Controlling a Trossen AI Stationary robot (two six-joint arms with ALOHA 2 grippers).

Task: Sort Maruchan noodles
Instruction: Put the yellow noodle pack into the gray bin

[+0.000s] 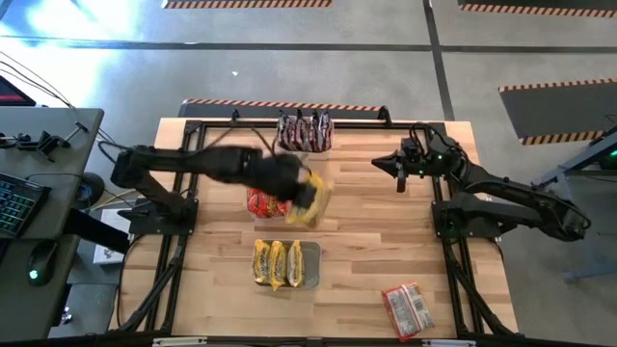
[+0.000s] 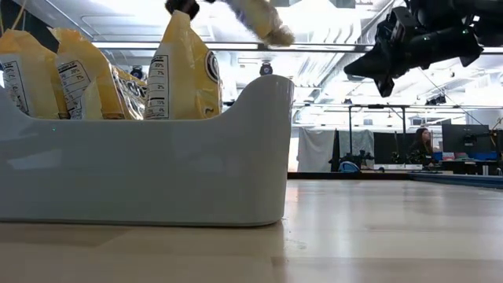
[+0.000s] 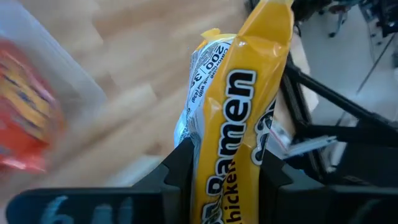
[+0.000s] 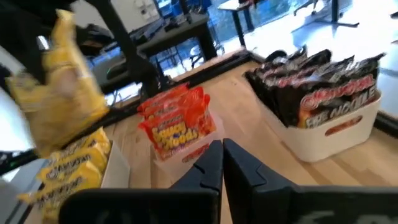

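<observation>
Wooden table (image 1: 366, 251) with three packet-filled tubs (image 1: 286, 265) and one loose red packet (image 1: 407, 308).

We see bright overhead ceiling glare, motion blur on the left arm's crinkly yellow plastic noodle packet (image 1: 310, 200).

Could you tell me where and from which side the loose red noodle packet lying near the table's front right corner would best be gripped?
The red packet lies flat and alone on the bare table, slightly skewed. It is probably best taken from straight above, pinching across its narrower width near the middle, fingers turned to match its skew. Nothing crowds it. The right end effector, shut and empty, looks the nearer one.
</observation>
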